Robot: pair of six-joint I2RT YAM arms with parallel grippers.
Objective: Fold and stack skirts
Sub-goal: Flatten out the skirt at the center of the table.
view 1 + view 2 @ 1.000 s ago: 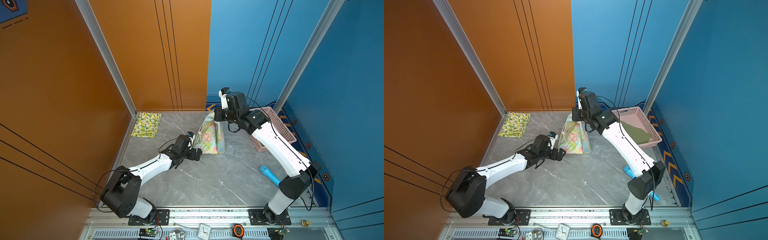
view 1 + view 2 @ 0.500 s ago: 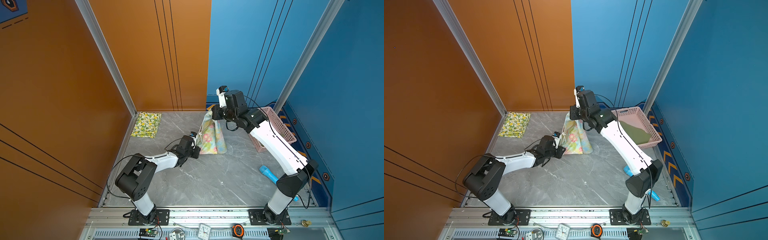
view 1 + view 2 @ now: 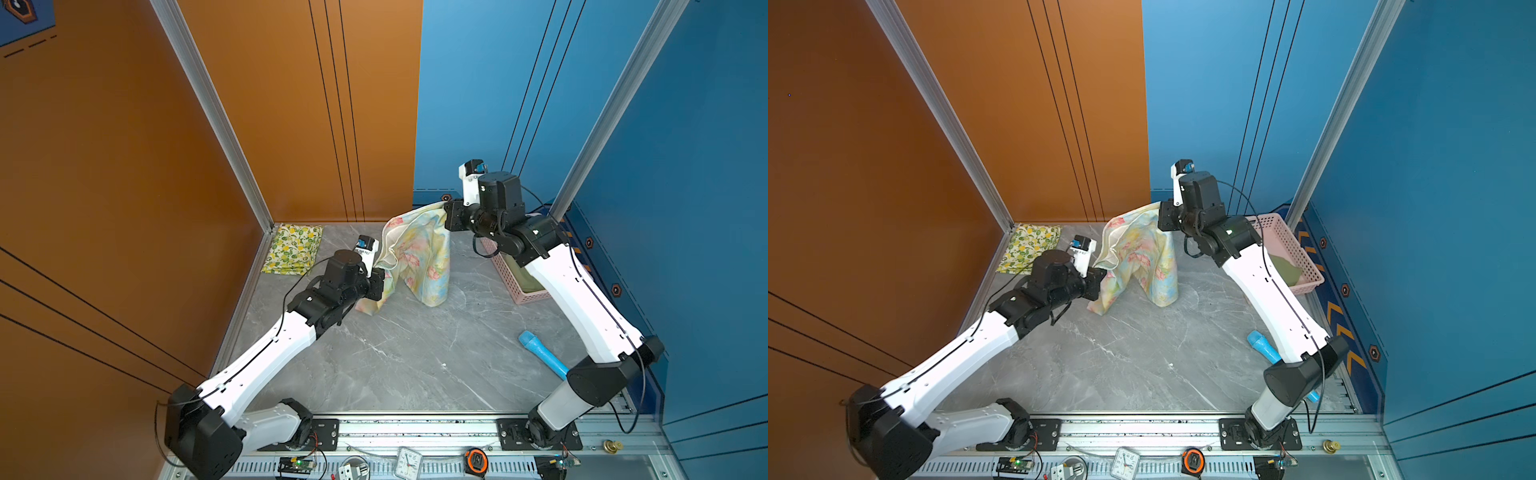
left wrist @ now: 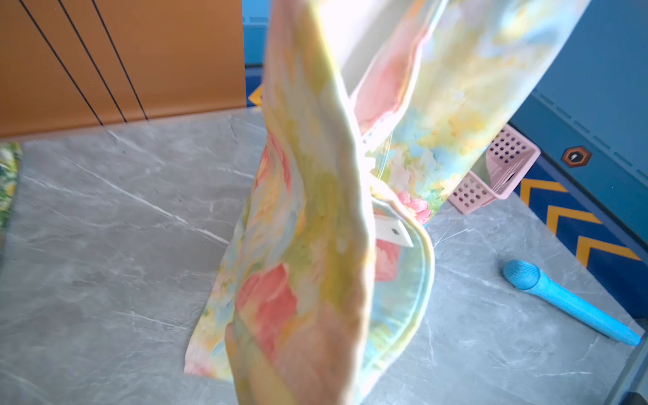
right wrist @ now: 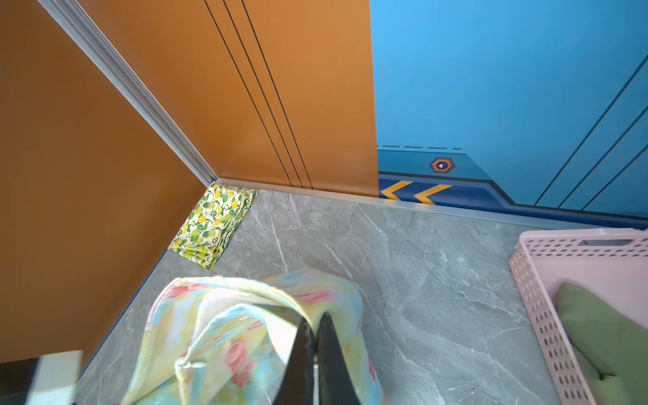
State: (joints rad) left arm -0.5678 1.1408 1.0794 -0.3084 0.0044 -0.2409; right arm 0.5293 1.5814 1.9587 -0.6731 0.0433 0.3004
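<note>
The pastel skirt with pink flowers hangs stretched between my two grippers, its lower ends clear of the grey marble floor. My right gripper is shut on the skirt's upper edge, high near the back wall. Lower down, my left gripper is shut on the opposite edge; in the left wrist view the cloth covers its jaws. The lemon-print skirt lies folded in the back left corner. The olive green skirt lies inside the pink basket.
A blue microphone-shaped object lies on the floor at the right, beside the right arm. The orange wall is close behind the lemon skirt. A clock and a tape measure sit on the front rail.
My left gripper went from open beside the pastel skirt to shut on its edge, then rose, spreading the cloth. The right gripper kept its hold.
</note>
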